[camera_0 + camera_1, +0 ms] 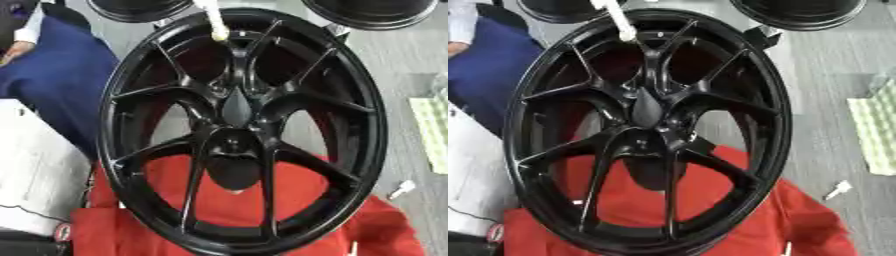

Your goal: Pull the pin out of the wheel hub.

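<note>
- At the upper rim of the black wheel hub (pixel 236 130), a white pin (pixel 213 20) enters from the top edge, its yellowish tip on a spoke near the rim.
- Pin's long axis: roughly vertical in view, leaning slightly; withdrawal would likely run up along it.
- Neither robot hand is visible, so finger state and nearer arm cannot be told.
- Red cloth (pixel 289 200) lies beneath the wheel.

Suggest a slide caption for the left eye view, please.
Black spoked wheel hub standing over red cloth, a white pin at its upper rim; no robot hand visible.
</note>
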`<state>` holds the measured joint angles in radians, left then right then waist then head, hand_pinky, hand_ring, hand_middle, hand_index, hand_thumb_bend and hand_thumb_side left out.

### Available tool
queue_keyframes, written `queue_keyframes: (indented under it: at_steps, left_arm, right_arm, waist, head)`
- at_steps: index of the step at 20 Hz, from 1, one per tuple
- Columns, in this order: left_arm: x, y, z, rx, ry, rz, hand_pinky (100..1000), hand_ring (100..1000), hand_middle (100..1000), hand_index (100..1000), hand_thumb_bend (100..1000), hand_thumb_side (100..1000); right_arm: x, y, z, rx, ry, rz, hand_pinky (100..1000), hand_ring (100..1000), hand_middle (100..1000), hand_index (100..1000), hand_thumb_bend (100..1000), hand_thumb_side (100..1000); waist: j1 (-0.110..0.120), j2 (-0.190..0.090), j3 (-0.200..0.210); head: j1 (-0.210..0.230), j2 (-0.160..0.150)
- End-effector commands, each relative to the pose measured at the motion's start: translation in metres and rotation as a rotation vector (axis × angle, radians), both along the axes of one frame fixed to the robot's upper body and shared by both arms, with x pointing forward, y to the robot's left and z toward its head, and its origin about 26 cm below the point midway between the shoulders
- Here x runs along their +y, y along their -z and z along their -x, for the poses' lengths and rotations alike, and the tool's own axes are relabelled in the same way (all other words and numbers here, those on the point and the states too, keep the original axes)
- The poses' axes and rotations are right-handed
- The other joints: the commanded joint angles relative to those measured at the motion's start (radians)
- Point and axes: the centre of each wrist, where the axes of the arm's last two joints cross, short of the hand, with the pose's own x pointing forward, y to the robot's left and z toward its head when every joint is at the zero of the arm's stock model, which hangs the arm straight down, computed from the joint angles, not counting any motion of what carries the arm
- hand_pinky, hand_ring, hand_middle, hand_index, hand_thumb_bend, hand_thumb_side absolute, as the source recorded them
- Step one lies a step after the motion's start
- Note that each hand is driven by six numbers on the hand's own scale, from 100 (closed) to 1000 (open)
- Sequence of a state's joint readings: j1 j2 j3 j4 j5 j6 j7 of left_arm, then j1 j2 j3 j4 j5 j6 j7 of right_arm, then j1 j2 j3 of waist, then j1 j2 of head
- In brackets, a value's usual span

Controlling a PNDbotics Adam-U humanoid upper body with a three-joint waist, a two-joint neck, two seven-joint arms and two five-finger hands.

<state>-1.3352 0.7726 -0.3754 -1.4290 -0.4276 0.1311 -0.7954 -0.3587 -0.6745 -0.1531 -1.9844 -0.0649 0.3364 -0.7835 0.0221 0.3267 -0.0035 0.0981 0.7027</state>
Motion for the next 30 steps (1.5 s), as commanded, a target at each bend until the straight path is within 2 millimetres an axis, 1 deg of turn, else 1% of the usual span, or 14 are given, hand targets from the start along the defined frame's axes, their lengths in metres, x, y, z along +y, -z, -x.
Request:
queue_keyframes:
  at_steps: [1,11,15,16,17,18,19,20,21,22,23,27,29,30]
  left_arm:
    - [0.043,-0.025,0.01,-0.078,-0.11,0.097,581,184,100,234,100,193]
    - [0.205,-0.002,0.015,-0.067,-0.59,0.374,591,189,100,261,100,218]
    - [0.244,0.016,0.024,-0.048,-0.676,0.39,663,378,100,406,100,223]
    - [0.249,0.021,0.025,-0.04,-0.683,0.38,729,528,282,528,100,205]
    - [0.252,0.027,0.025,-0.022,-0.683,0.362,758,587,381,593,100,200]
    - [0.255,0.034,0.025,0.001,-0.678,0.347,827,737,589,742,100,204]
    - [0.258,0.04,0.025,0.027,-0.672,0.339,861,790,692,807,100,200]
    - [0.263,0.045,0.027,0.049,-0.667,0.332,921,889,837,899,100,589]
    - [0.266,0.049,0.029,0.069,-0.659,0.329,940,910,863,918,100,747]
    - [0.271,0.054,0.031,0.082,-0.65,0.328,963,932,889,940,168,895]
    - [0.275,0.058,0.033,0.087,-0.646,0.327,971,939,899,946,195,970]
    - [0.29,0.073,0.041,0.069,-0.654,0.34,936,910,886,946,258,1000]
    - [0.291,0.073,0.042,0.047,-0.644,0.378,878,831,784,857,154,991]
    - [0.291,0.072,0.042,0.03,-0.642,0.409,862,788,731,816,100,867]
  right_arm:
    - [-0.005,-0.012,0.006,-0.003,0.185,-0.027,714,549,500,645,100,372]
    - [-0.009,-0.016,0.008,-0.019,0.215,-0.005,715,552,503,646,100,358]
    - [-0.009,-0.017,0.008,-0.027,0.218,-0.004,715,553,504,646,100,355]
    - [-0.009,-0.018,0.008,-0.029,0.219,-0.005,715,553,504,646,100,354]
    - [-0.009,-0.018,0.008,-0.032,0.218,-0.007,714,553,504,646,100,354]
    - [-0.009,-0.019,0.008,-0.034,0.217,-0.008,714,552,504,646,100,353]
    - [-0.008,-0.019,0.007,-0.034,0.216,-0.009,714,552,504,646,100,354]
    - [-0.008,-0.019,0.007,-0.034,0.214,-0.01,714,552,504,645,100,355]
    - [-0.008,-0.019,0.007,-0.033,0.213,-0.012,714,552,504,645,100,356]
    - [-0.008,-0.018,0.007,-0.032,0.213,-0.015,714,552,504,645,100,360]
    - [-0.008,-0.018,0.007,-0.031,0.213,-0.017,714,552,503,645,100,358]
    - [-0.007,-0.018,0.007,-0.028,0.209,-0.021,714,552,504,645,100,356]
    - [-0.007,-0.018,0.007,-0.026,0.207,-0.021,714,552,504,645,100,354]
    - [-0.006,-0.017,0.007,-0.025,0.207,-0.021,714,551,503,645,100,353]
  waist:
    - [-0.002,-0.034,0.008]
    - [-0.008,-0.041,0.033]
    - [-0.015,-0.037,0.038]
    - [-0.017,-0.036,0.039]
    - [-0.019,-0.035,0.038]
    - [-0.021,-0.034,0.038]
    - [-0.022,-0.033,0.036]
    - [-0.023,-0.033,0.034]
    - [-0.025,-0.033,0.031]
    - [-0.026,-0.033,0.028]
    - [-0.028,-0.033,0.026]
    - [-0.032,-0.037,0.016]
    - [-0.034,-0.039,0.014]
    - [-0.035,-0.04,0.014]
  head:
    - [-0.011,0.01]
    - [-0.039,0.006]
    - [-0.043,-0.004]
    - [-0.044,-0.006]
    - [-0.046,-0.007]
    - [-0.046,-0.009]
    - [-0.046,-0.01]
    - [-0.045,-0.011]
    - [-0.045,-0.012]
    - [-0.043,-0.012]
    - [-0.041,-0.012]
    - [-0.033,-0.01]
    - [-0.031,-0.009]
    - [-0.03,-0.008]
